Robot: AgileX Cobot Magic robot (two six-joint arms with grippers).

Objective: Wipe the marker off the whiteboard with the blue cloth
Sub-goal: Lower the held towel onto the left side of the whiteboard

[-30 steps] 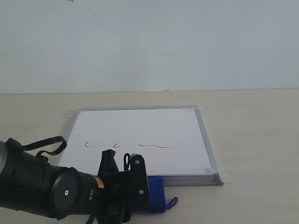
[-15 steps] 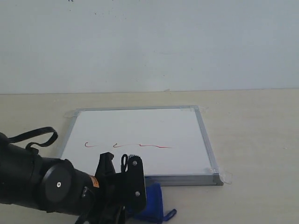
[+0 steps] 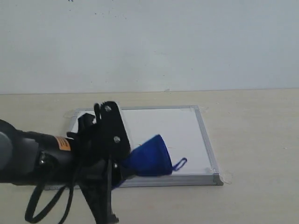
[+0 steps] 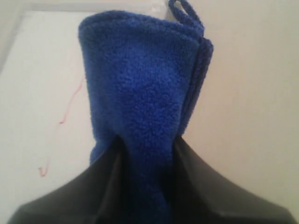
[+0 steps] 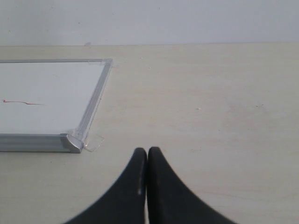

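Note:
My left gripper (image 3: 122, 169) is shut on the blue cloth (image 3: 150, 156), which hangs in the air over the near part of the whiteboard (image 3: 184, 126). In the left wrist view the blue cloth (image 4: 140, 98) is pinched between the black fingers (image 4: 198, 184) and its loop points away from them. Beside it runs the red marker line (image 4: 65, 119) on the whiteboard (image 4: 37, 74). From the exterior camera the arm and cloth hide the line. The right gripper (image 5: 147, 152) is shut and empty, over bare table off the board's taped corner (image 5: 74, 140), and the marker's end (image 5: 21, 102) shows there.
The whiteboard lies flat on a pale wooden table (image 3: 252, 140), with clear tape tabs (image 3: 226, 177) at its corners. A plain white wall (image 3: 149, 42) stands behind. The left arm's black body and cable (image 3: 46, 163) fill the lower left of the exterior view.
The left gripper has lifted the blue cloth from the table in front of the board and carried it up and forward over the board's near edge. The marker line is now covered in the exterior view.

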